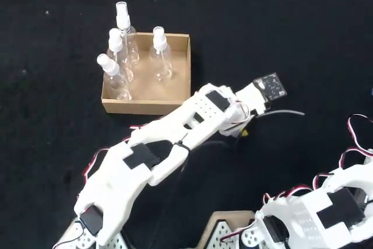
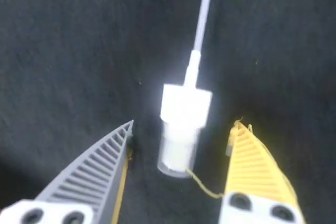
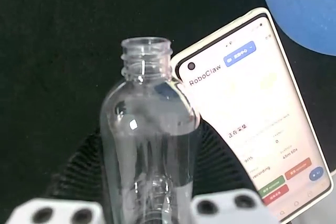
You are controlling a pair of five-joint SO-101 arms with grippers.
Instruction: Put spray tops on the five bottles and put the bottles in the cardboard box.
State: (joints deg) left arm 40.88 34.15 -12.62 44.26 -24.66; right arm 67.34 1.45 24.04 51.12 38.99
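The black surface (image 1: 58, 144) carries a cardboard box (image 1: 140, 107) at the far left, with four capped bottles (image 1: 160, 56) standing in it; the left arm (image 1: 175, 138) stretches from the near left to the middle, just right of the box; the right claw (image 3: 149, 153) appears closed around the body of the fifth bottle (image 3: 149, 129), uncapped, with a phone (image 3: 252, 124) behind it; the left claw (image 2: 184, 125) is spread wide and holds nothing; the spray top (image 2: 185, 109) lies flat between its two fingers, touching neither, long axis in line with the claw, dip tube (image 2: 202, 19) pointing away to the right; closing should catch the head.
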